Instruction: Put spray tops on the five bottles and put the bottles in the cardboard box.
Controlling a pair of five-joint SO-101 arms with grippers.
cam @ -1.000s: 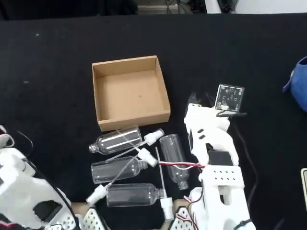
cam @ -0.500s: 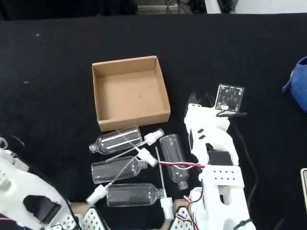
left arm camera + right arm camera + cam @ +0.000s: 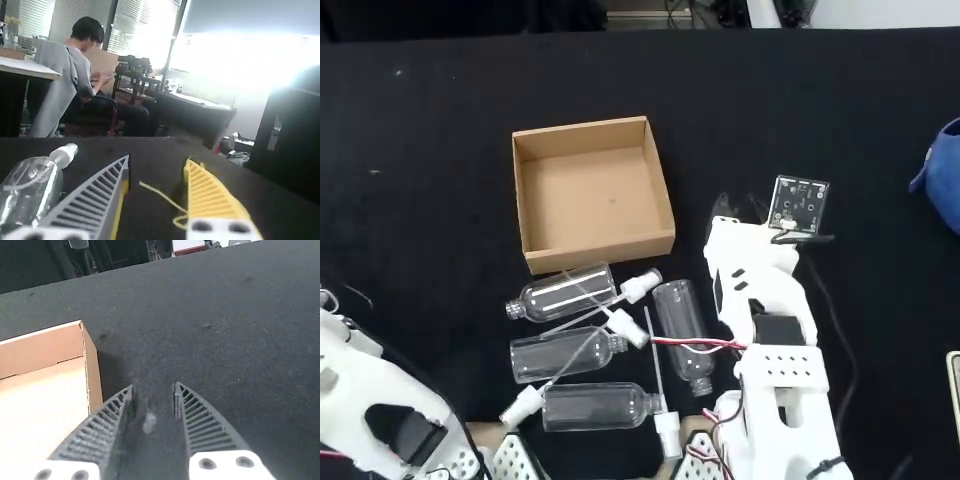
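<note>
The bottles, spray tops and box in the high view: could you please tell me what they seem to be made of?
The bottles look like clear, glossy plastic: the dark table shows through them and they catch bright highlights, though glass cannot be ruled out. The spray tops look like white, opaque plastic. The box looks like plain brown cardboard, matte, with thin walls.
</note>
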